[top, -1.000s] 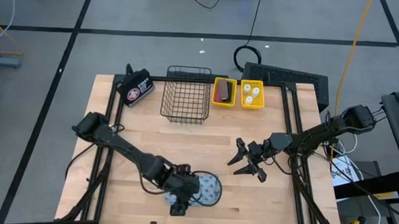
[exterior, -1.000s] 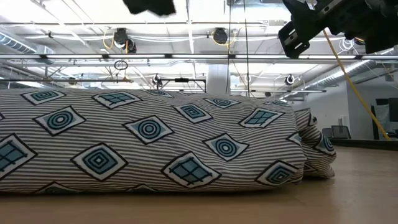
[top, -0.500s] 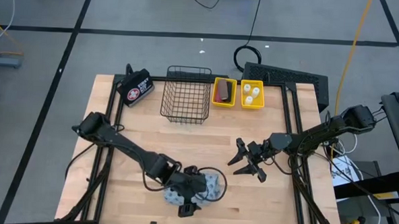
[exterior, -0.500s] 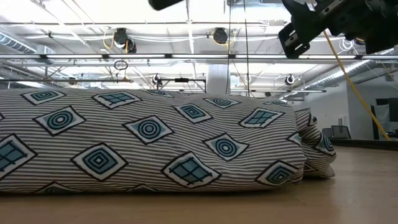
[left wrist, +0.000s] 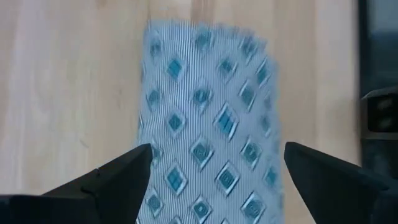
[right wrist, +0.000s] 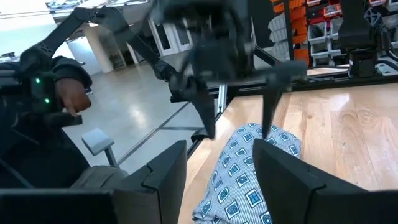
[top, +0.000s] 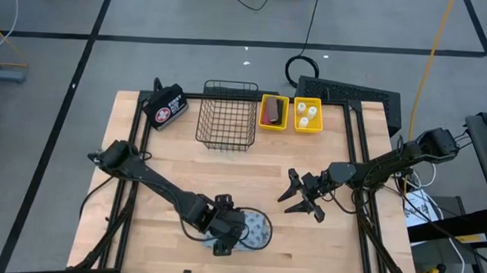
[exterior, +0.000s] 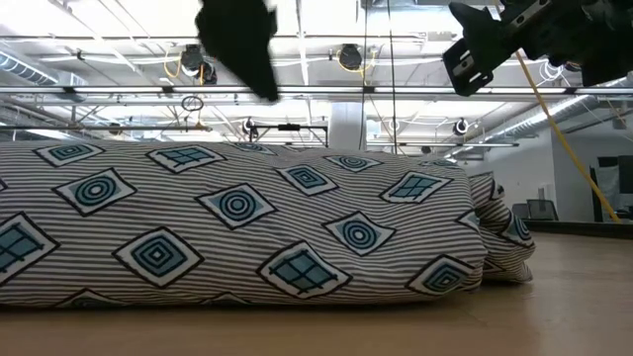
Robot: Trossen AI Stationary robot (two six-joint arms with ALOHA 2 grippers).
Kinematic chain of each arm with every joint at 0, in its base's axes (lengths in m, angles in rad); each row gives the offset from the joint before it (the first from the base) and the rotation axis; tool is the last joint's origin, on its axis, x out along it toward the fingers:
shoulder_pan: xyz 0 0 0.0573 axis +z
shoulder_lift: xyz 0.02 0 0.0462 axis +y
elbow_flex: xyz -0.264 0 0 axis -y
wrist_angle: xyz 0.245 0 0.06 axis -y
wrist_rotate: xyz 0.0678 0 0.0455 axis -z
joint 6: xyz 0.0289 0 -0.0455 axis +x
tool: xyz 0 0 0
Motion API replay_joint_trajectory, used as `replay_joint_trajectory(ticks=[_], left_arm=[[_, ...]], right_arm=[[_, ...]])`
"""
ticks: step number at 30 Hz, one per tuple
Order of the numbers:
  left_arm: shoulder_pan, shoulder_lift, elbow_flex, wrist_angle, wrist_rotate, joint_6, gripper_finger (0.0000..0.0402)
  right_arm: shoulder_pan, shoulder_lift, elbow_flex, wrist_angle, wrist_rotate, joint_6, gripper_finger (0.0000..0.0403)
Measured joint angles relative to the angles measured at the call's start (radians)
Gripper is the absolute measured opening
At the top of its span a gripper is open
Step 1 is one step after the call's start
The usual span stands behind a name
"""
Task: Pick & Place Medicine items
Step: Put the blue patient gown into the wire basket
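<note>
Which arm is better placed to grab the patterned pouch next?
The left. Its gripper hangs open directly over the pouch, fingers either side of it in the wrist view. The right gripper waits open mid-table, apart from it.

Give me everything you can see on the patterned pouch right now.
The patterned pouch is soft, blue-grey striped fabric printed with teal diamonds and circles. It lies flat on the wooden table near its front edge, plump and rolled, with one end creased. The left gripper hangs open right over it, fingers either side; whether they touch it, I cannot tell. The right gripper waits apart.
</note>
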Motion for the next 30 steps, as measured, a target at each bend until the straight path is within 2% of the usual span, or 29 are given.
replay_joint_trajectory(ticks=[5, 12, 16, 26, 30], left_arm=[[0.007, 0.093, 0.0, 0.002, 0.058, 0.009, 0.037], [0.007, 0.19, 0.002, -0.002, 0.04, 0.005, 0.037], [0.009, 0.217, 0.004, 0.023, 0.078, -0.002, 0.037], [0.009, 0.277, 0.007, 0.024, 0.051, 0.017, 0.0369], [0.011, 0.277, 0.006, 0.018, 0.054, 0.017, 0.0347]], right_arm=[[0.0, 0.0, 0.0, -0.007, 0.0, 0.0, 0.0173], [0.0, 0.0, 0.0, -0.015, 0.003, 0.0, 0.017], [0.0, 0.0, 0.0, -0.016, 0.004, -0.001, 0.0169], [0.0, 0.0, 0.0, -0.025, 0.004, -0.011, 0.0169], [0.0, 0.0, 0.0, -0.026, 0.004, -0.011, 0.0169]])
